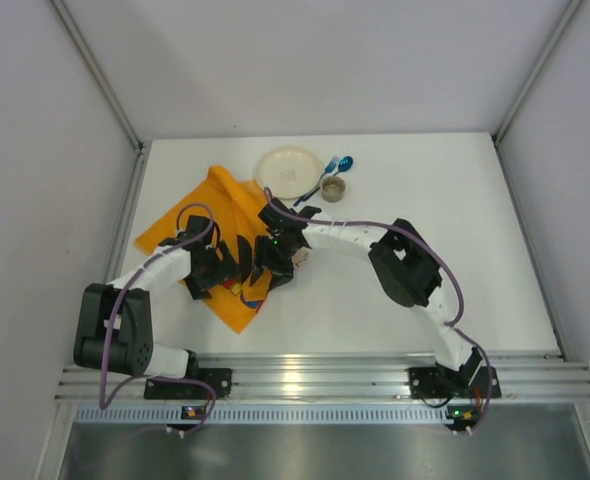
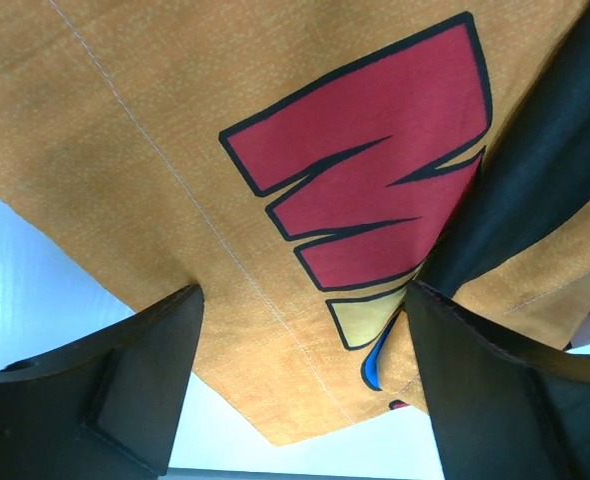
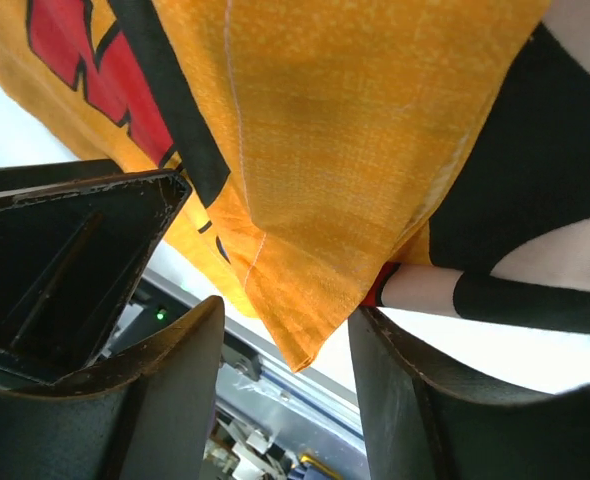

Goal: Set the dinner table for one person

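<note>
The bench lies under both claws and reaches well past them on every side. Its long axis runs left to right, parallel to the aluminium rail on the near side of the claws.

The left claw is spread wide and holds nothing. Its two fingers stand apart above the orange placemat. A red block letter outlined in black lies just ahead of the gap between them. The cloth's hemmed edge runs under the claw, with bare white bench showing beneath its left finger.

The right claw sits just right of the left one, and the two nearly meet over the near part of the placemat. Its jaws are partway apart. A lifted corner of the orange cloth hangs down between them, close against the right finger, with open space still showing beside the left finger. I cannot tell whether any cloth is pinched.

The placemat lies skewed to the bench, with one corner pointing toward the rail. Beyond the claws, past the cloth's far edge, rests a pale round plate. Just to the right of the plate are a blue spoon and a small cup.
</note>
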Robot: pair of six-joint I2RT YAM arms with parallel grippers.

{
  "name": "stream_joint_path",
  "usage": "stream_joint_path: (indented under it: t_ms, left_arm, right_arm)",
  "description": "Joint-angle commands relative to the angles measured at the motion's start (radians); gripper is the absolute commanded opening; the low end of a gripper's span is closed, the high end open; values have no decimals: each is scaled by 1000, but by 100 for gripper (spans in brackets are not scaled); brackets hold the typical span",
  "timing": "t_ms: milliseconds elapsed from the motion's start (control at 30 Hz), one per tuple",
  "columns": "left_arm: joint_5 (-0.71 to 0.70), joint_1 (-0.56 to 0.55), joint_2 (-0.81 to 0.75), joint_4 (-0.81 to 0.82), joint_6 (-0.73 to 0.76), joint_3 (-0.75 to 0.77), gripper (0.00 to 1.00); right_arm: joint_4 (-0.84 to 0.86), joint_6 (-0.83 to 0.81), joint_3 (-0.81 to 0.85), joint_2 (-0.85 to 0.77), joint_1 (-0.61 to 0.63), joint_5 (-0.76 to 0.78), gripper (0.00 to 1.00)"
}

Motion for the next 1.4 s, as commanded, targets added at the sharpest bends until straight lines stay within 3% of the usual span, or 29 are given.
stream_joint_path:
  t_ms: [0, 267, 533, 833, 1133, 1233, 1367]
  left_arm:
    - [50, 4, 80, 110, -9, -66, 85]
    - [65, 4, 134, 156, -8, -81, 75]
    - [68, 4, 175, 174, -2, -73, 73]
    - [67, 4, 183, 177, 14, -81, 72]
    - [67, 2, 56, 56, 67, -31, 72]
    - [7, 2, -81, -58, 89, 46, 75]
    - [40, -2, -226, -108, 93, 111, 77]
  right_arm:
    - [-4, 22, 57, 16, 30, -49, 53]
    - [-21, 34, 74, 21, 44, -79, 53]
    - [-27, 56, 88, 39, 69, -93, 53]
    - [-22, 65, 78, 22, 61, -72, 35]
    - [1, 62, 62, 19, 36, -56, 0]
    - [-1, 56, 63, -4, 24, -49, 0]
    - [1, 54, 66, -37, -6, -38, 0]
